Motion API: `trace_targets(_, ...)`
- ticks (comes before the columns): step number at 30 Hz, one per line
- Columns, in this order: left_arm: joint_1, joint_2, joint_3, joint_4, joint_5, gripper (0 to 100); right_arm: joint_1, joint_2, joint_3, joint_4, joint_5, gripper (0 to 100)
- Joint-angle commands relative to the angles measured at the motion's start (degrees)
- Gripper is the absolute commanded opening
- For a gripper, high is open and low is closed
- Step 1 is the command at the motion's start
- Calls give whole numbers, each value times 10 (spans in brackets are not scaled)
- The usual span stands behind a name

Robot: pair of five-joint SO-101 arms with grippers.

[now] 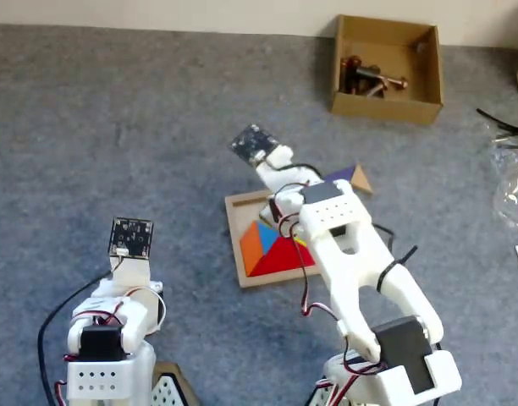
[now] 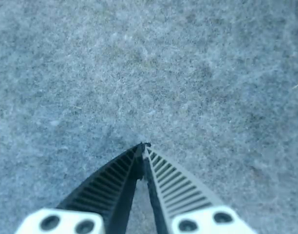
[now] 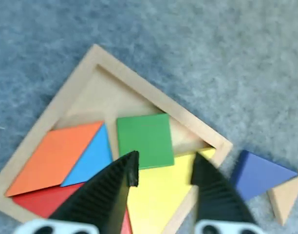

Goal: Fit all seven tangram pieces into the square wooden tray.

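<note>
Just ahead of the right claw (image 3: 165,168), spread and empty, the green square (image 3: 145,140) lies askew in the tray (image 3: 73,83); squaring it flush seems the next move

Soft, even light falls from above on the grey carpet (image 1: 115,110) in the high view, moderately bright, with no hard shadows. The white right arm (image 1: 360,279), at the lower right of the frame, is the brightest surface, close to glare. The cardboard box (image 1: 382,108) at upper right holds shade inside its walls. In the right wrist view, the wooden tray (image 3: 61,100) rim lays 1 faint shadow on its bare floor, and the black right gripper (image 3: 164,170) reads dark.
</note>
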Motion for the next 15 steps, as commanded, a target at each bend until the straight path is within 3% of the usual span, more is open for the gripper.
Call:
trace_targets(1, -7, -7, 13, 3, 3, 7, 28, -33, -27, -34, -7, 29)
trace_targets(15, -7, -7, 13, 3, 3, 7, 38, -32, 23, -77, -7, 6)
